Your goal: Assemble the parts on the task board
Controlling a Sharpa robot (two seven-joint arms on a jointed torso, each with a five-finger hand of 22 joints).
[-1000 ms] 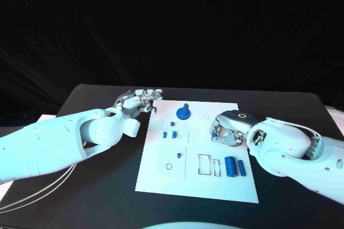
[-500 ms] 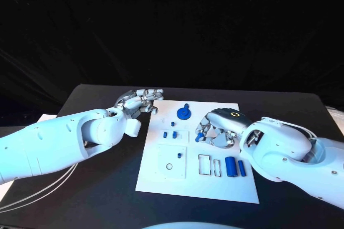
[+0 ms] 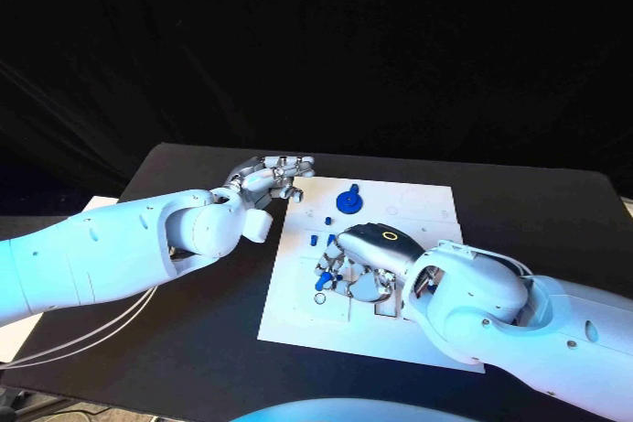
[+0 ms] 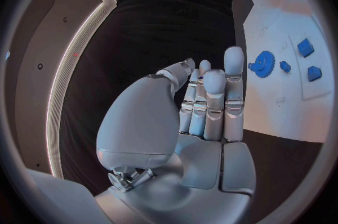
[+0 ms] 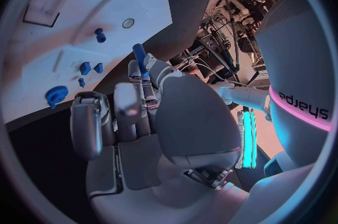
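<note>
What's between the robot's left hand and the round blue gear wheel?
Nothing. In the head view, just bare white task board lies between the silver left hand and the round blue gear wheel.

Both arms w/ smooth white rounded shells, bulbous at the wrists. Thin pale cables loop under the left arm (image 3: 92,257). Left hand (image 3: 271,178): silver metal, segmented fingers (image 4: 214,94) w/ rounded pale tips, smooth grey palm plates. Right hand (image 3: 363,262): same silver build, domed back w/ a small yellow-ringed circle. Right arm (image 3: 528,317) has panel seams and small dark screw dots; right wrist view shows a pink band w/ dark lettering on the shell.
</note>
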